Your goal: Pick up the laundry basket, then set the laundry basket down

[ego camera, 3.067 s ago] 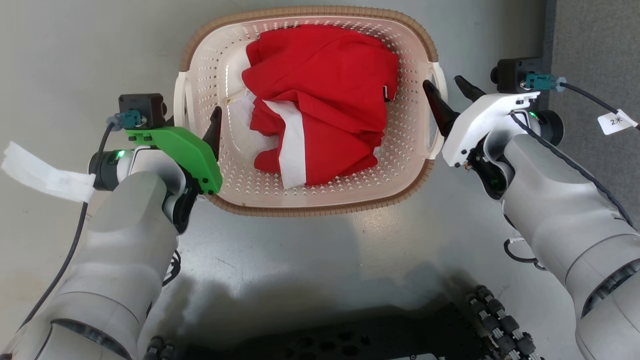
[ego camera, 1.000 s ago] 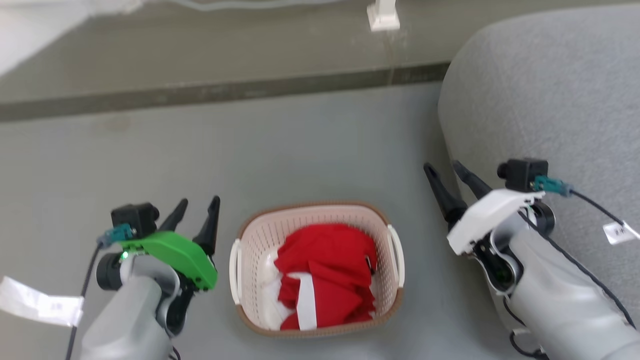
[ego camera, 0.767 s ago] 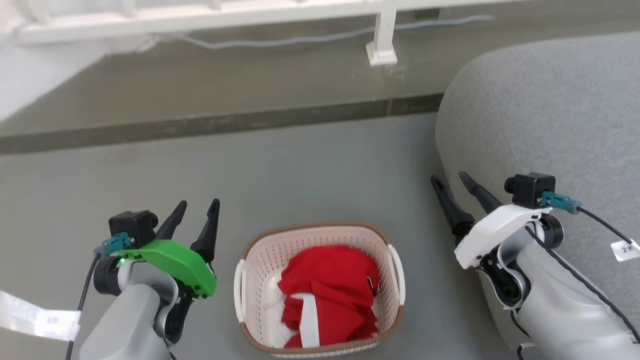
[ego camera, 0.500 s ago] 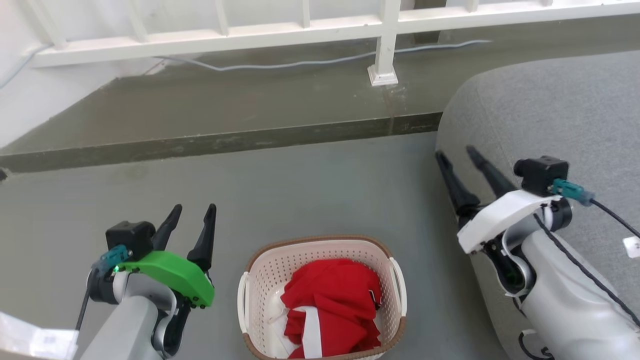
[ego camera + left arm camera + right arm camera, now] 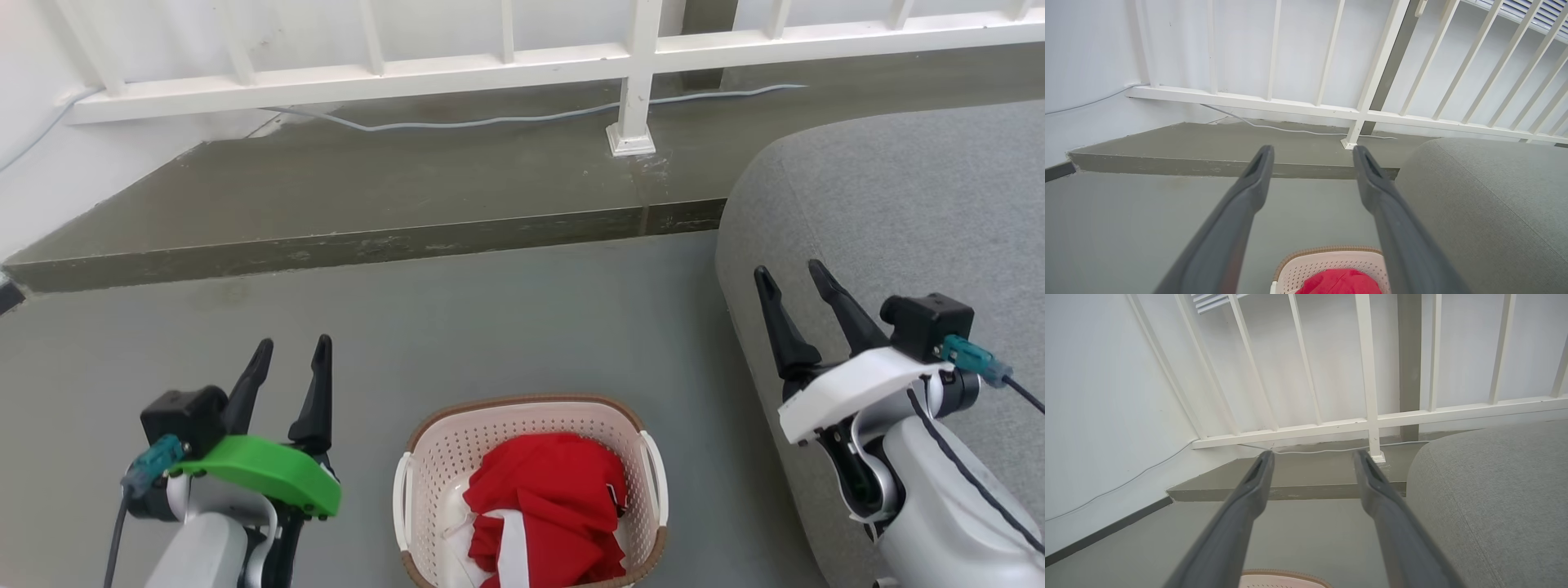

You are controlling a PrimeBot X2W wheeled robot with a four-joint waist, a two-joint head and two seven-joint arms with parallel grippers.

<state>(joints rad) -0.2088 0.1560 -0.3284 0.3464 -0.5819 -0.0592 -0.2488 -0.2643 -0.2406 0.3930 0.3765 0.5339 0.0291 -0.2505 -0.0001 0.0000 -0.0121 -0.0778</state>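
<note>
Head view: the laundry basket (image 5: 522,403) stands on the grey floor (image 5: 522,318) at the bottom centre of the frame. It is cream with a brown rim, and a red cloth (image 5: 555,506) is bundled inside. The left gripper (image 5: 294,341) is at the lower left. The right gripper (image 5: 789,269) is at the right, in front of a grey sofa (image 5: 898,188). Each has its two dark fingers spread, pinching nothing, and neither touches the basket or its white handles. A white railing (image 5: 506,69) runs across the top. Left wrist view: spread fingers point toward the railing, with the basket's far rim and the red cloth low at the bottom centre between them. Right wrist view: spread, empty fingers, and a sliver of the brown rim at the bottom edge. As for progress, the basket sits on the floor, free of both grippers. The set-down is complete.
</note>
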